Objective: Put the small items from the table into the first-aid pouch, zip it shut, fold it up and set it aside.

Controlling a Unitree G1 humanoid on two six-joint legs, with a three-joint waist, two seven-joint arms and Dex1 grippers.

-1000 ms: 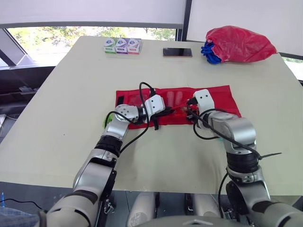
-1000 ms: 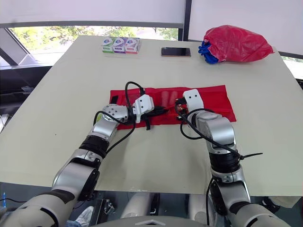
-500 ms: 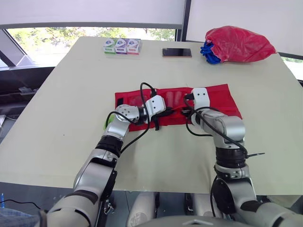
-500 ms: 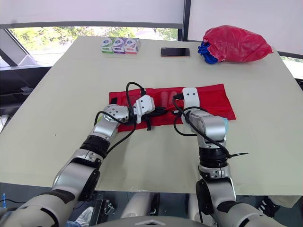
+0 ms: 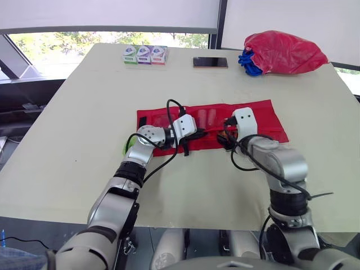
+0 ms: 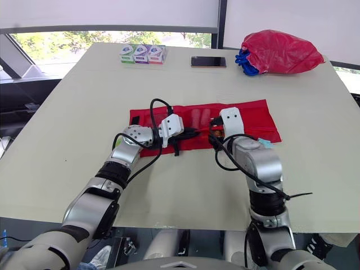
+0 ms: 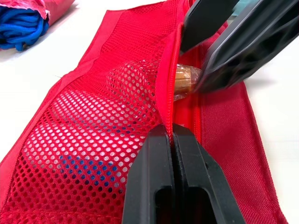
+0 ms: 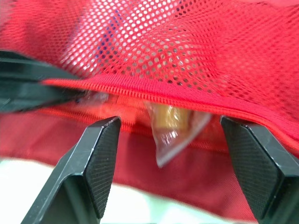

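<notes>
The flat red mesh first-aid pouch [image 5: 264, 115] is lying mid-way across the cream table [image 5: 84, 112]. The left gripper [image 7: 172, 130] is pinching its zipper edge tight. The right gripper [image 8: 168, 135] is sitting spread wide before a small clear-wrapped brown item [image 8: 169, 122] that is poking from the opening.

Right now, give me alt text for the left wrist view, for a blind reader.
The left gripper is shut on the zip edge of the red mesh pouch. A brown wrapped item sticks half out of the opening, the open right gripper around it.
</notes>
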